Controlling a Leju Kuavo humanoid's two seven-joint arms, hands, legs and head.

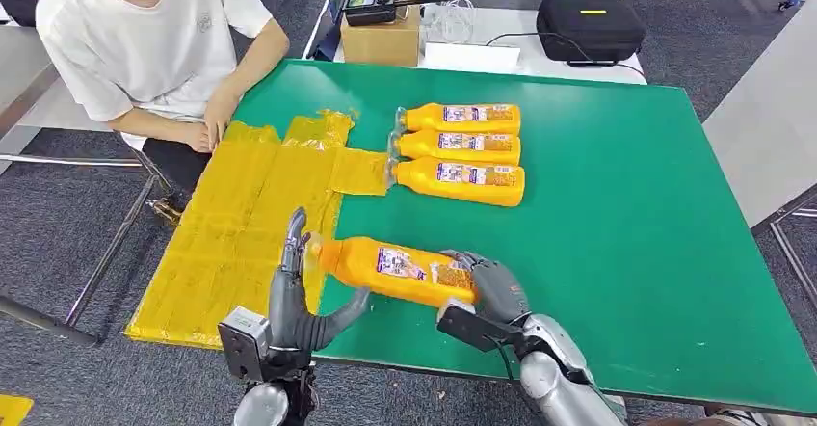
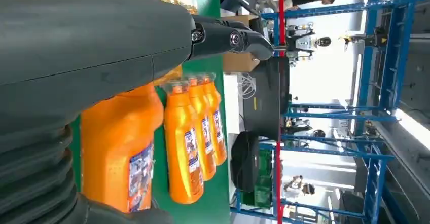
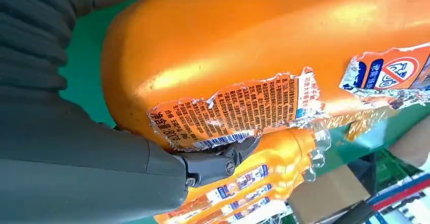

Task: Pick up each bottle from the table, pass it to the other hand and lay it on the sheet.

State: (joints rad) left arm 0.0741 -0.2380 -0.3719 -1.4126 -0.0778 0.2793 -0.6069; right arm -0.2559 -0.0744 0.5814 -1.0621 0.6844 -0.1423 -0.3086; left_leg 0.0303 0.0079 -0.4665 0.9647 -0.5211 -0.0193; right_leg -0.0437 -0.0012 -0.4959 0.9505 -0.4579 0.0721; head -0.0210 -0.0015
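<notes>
Near the green surface's point(image 1: 617, 252) front edge, the right hand point(image 1: 491, 286) grasps the orange plastic bottle's point(image 1: 395, 270) base; its long axis points cap-first toward the released, spread left hand point(image 1: 299, 296), just beside the cap.

A rectangular table topped with flat green felt-like board point(image 1: 617, 252) carries the things. A crinkled yellow plastic sheet point(image 1: 241, 224) lies along its nine o'clock side, spilling over the edge. Three orange plastic bottles with blue-and-white labels point(image 1: 461, 144) lie side by side, touching, toward twelve o'clock, caps pointing at the sheet.
</notes>
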